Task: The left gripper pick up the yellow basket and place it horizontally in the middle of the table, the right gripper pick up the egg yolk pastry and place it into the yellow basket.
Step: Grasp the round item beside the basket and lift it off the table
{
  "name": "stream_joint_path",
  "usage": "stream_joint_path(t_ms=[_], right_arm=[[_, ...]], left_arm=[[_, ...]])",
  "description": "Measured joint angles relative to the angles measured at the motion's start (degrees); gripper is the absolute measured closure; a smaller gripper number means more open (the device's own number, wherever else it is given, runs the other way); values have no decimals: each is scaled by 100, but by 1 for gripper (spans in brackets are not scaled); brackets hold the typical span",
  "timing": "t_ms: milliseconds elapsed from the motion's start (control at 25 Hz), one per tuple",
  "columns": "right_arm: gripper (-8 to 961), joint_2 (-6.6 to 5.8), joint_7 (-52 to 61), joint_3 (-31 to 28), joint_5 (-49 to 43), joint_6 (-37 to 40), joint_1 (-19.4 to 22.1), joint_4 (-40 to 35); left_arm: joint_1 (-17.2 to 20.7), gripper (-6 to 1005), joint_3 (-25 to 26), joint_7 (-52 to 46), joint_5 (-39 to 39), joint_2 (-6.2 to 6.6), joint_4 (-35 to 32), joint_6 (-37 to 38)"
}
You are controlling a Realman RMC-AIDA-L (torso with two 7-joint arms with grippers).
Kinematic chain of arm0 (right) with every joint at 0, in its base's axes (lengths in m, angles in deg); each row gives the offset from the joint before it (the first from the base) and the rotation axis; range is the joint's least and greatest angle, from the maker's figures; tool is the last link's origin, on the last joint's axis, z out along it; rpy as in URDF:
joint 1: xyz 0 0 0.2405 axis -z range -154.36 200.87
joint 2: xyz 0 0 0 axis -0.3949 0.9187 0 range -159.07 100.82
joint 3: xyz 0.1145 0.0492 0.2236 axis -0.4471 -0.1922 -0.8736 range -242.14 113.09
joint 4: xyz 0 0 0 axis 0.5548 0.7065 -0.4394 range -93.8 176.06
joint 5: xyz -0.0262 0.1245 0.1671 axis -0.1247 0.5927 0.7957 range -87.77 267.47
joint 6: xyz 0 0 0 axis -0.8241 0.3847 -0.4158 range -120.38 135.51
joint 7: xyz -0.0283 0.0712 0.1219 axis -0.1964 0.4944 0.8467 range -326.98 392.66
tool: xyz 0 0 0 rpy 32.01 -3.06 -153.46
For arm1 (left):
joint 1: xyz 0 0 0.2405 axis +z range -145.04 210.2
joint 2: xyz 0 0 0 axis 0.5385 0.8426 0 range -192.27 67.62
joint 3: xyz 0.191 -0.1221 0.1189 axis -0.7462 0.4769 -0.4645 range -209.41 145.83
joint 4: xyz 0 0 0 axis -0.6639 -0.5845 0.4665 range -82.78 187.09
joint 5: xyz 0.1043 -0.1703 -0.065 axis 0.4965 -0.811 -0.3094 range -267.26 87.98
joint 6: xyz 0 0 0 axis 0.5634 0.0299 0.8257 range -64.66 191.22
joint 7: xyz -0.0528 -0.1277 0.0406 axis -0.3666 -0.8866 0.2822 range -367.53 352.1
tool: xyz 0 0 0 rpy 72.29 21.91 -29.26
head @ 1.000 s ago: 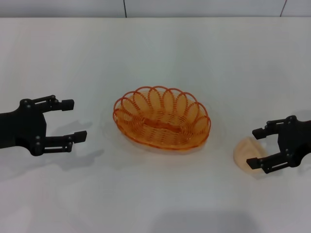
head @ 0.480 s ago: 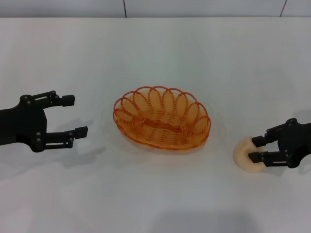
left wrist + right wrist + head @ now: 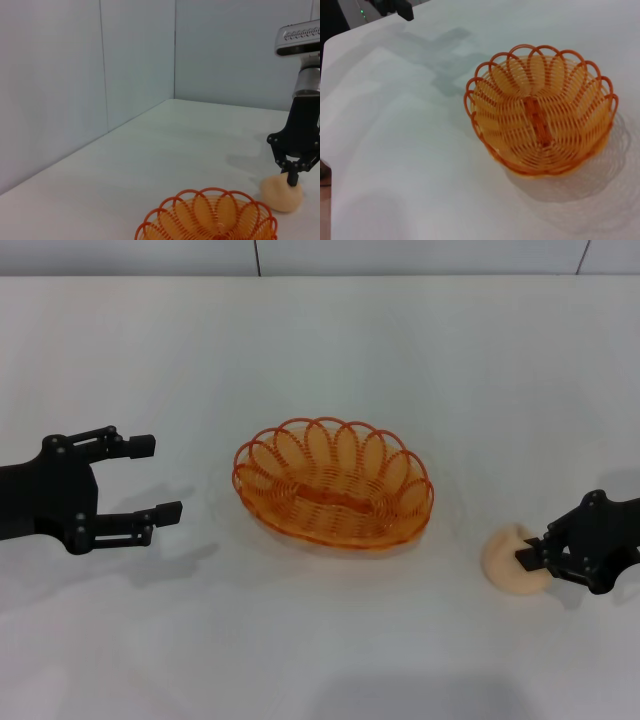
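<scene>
The right gripper (image 3: pixel 532 558) was pressed onto the pastry (image 3: pixel 508 560), which lay on the table (image 3: pixel 330 350) right of the basket (image 3: pixel 333 483), evidently for a lift. The basket was set lengthwise at mid-table, empty. The left gripper (image 3: pixel 152 477) was held spread, apart from the basket.

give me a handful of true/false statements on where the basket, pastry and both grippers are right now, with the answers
1. The yellow basket is empty. True.
2. The egg yolk pastry lies inside the basket. False: it sits on the table, on the basket's right.
3. The right gripper is closed on the pastry. True.
4. The left gripper grips the basket's rim. False: it is open, apart from the basket.
5. The basket lies upside down. False: it sits upright.
</scene>
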Motion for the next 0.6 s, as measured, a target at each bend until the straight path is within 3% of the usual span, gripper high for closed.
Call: stream_joint_path(t_ms=[40,600], right_arm=[[916,0,0,7,1,1,-7,0],[926,-19,77,-337,269,470,-367,-356]], left_arm=[[0,166,0,-2,3,0,1,0],[48,166,-23,-45,300,5,23,101]])
